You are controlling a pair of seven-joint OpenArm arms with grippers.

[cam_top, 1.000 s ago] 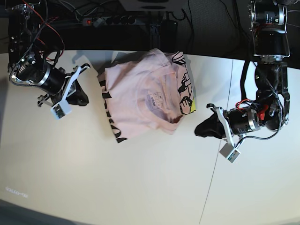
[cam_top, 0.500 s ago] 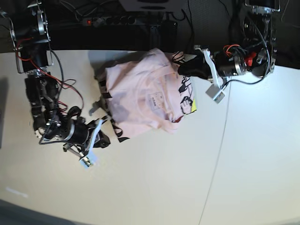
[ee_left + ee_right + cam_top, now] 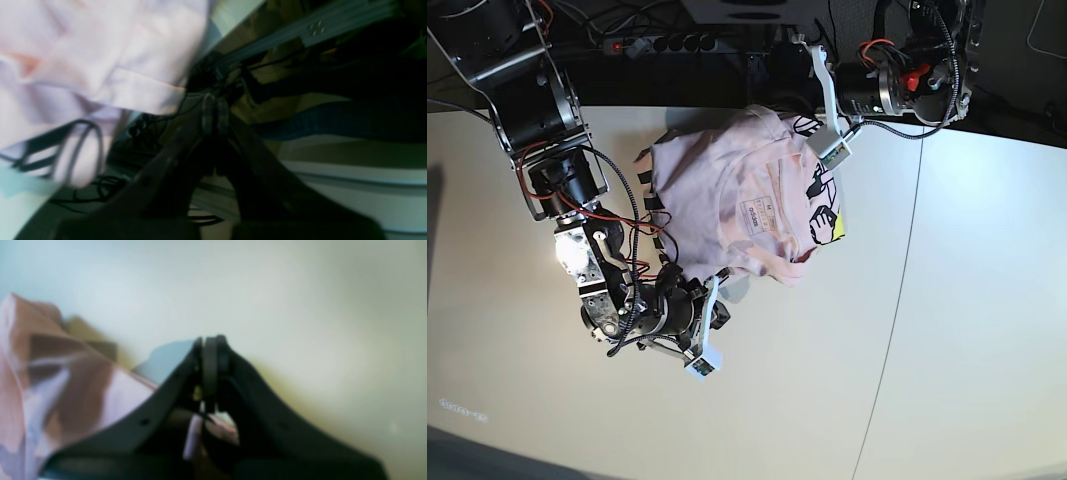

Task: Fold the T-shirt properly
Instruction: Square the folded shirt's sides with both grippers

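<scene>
The T-shirt lies bunched, half-folded, on the worktop, neck label up, its long axis running roughly from the far edge toward the near one. Both end effectors look clenched and seem to grasp nothing: the left end effector at the far hem, the right end effector at the near edge. Each should open, pinch a single layer, then pull evenly.

**Pale tabletop against a dark, cable-strewn back edge**

A wide cream table fills most of the base view, evenly lit, with a thin dark seam running down its right part. Beyond its far edge the background is black, where a power strip and loose cables lie.
</scene>
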